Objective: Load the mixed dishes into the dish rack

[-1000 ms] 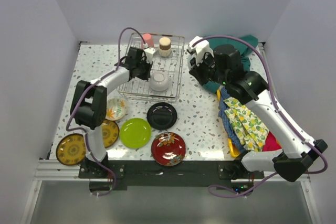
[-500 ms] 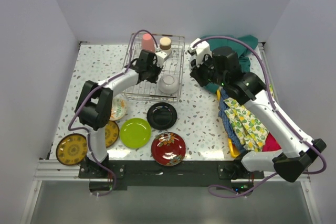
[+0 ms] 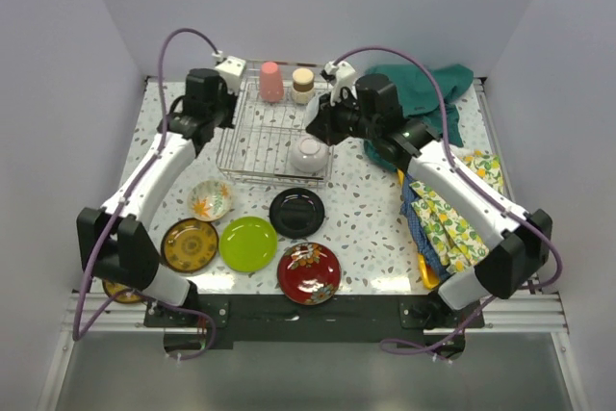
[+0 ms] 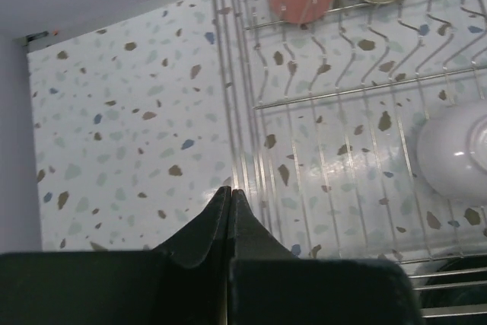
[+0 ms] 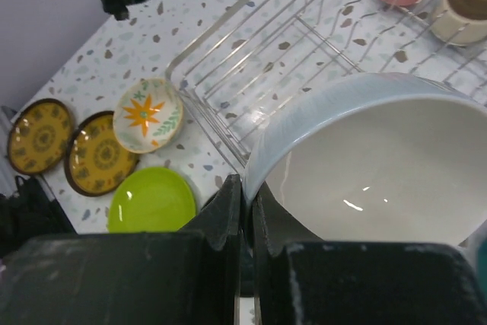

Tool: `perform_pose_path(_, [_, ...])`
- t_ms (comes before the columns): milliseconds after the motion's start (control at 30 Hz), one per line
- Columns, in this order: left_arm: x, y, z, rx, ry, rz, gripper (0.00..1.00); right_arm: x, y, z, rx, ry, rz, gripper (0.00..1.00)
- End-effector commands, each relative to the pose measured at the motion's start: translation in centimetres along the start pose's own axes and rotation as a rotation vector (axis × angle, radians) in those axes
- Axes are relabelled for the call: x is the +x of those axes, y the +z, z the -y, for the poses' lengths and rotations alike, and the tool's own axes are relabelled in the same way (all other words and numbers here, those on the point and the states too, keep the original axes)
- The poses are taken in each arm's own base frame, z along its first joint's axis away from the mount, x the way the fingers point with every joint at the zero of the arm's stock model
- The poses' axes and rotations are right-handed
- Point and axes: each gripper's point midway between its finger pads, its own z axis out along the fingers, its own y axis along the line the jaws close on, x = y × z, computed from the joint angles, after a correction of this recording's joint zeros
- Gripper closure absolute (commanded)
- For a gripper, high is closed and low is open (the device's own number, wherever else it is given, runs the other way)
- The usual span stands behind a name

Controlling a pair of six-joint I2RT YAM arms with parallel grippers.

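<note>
The wire dish rack (image 3: 274,137) stands at the back middle, and shows in the left wrist view (image 4: 342,112) and the right wrist view (image 5: 274,58). In it are a salmon-pink cup (image 3: 271,81), a beige cup (image 3: 303,84) and a white bowl (image 3: 308,153). My right gripper (image 3: 318,132) is shut on the rim of another bowl (image 5: 373,165). My left gripper (image 3: 214,115) is shut and empty over the rack's left edge (image 4: 230,190). A floral bowl (image 3: 210,199), brown-gold plates (image 3: 190,244), a lime-green plate (image 3: 248,243), a black plate (image 3: 296,212) and a red floral plate (image 3: 309,271) lie on the table.
A green cloth (image 3: 423,89) lies at the back right. Yellow-patterned and blue cloths (image 3: 452,223) lie along the right side over a yellow tray (image 3: 424,271). A second brown-gold plate (image 3: 115,288) sits at the front left corner behind the left arm.
The white bowl shifted slightly right in the rack. My left gripper drew back to the rack's left edge. My right gripper moved left with the other bowl.
</note>
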Motion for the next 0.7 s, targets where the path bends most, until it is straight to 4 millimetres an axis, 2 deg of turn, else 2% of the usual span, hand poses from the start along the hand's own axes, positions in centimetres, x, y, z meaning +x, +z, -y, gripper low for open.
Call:
perform_pose_path(0, [3.7,-1.8,-5.6,-0.13,-0.052,-0.075,1.0,-6.0,2.7,-3.3,-0.188,0.118,0.202,1.0])
perform_pose_path(67, [4.3,-2.9,-7.2,-0.161,-0.08,-0.071,1.0,-7.3,3.7,-4.4,-0.253,0.164,0.245,1.0])
perform_pose_path(100, [5.4,-3.1,-7.5,-0.17,-0.09,-0.088,1.0,-6.9,5.0,-4.1,-0.263,0.186,0.238,1.0])
perform_pose_path(133, [5.5,-3.7,-7.9,-0.18,-0.105,-0.082,1.0,-8.0,5.5,-4.6,-0.295,0.213,0.271,1.0])
perform_pose_path(167, [6.0,-3.9,-8.6,-0.184,-0.133,-0.087,1.0,-8.2,6.0,-4.9,-0.322,0.222,0.275,1.0])
perform_pose_path(200, [6.8,-4.0,-8.6,-0.18,-0.147,-0.099,1.0,-8.1,7.3,-4.9,-0.339,0.236,0.271,1.0])
perform_pose_path(300, [8.3,-4.7,-9.8,-0.203,-0.201,-0.118,1.0,-9.4,8.5,-5.4,-0.393,0.275,0.307,1.0])
perform_pose_path(333, [8.6,-4.9,-10.1,-0.208,-0.214,-0.119,1.0,-9.2,9.7,-5.4,-0.415,0.312,0.306,1.0])
perform_pose_path(400, [9.3,-5.2,-10.7,-0.214,-0.249,-0.13,1.0,-9.3,10.5,-5.8,-0.457,0.335,0.31,1.0])
perform_pose_path(433, [9.4,-5.2,-10.7,-0.212,-0.256,-0.13,1.0,-8.6,11.8,-5.5,-0.465,0.378,0.298,1.0])
perform_pose_path(500, [9.9,-5.3,-10.9,-0.211,-0.267,-0.137,1.0,-8.3,12.7,-5.7,-0.481,0.405,0.291,1.0])
perform_pose_path(533, [10.0,-5.4,-11.0,-0.213,-0.27,-0.14,1.0,-7.4,13.8,-5.6,-0.487,0.428,0.275,1.0])
perform_pose_path(633, [10.6,-5.3,-11.0,-0.207,-0.286,-0.153,1.0,-6.8,15.0,-5.4,-0.51,0.469,0.272,1.0])
perform_pose_path(667, [10.8,-5.4,-11.1,-0.211,-0.292,-0.158,1.0,-5.6,16.2,-5.2,-0.514,0.484,0.251,1.0])
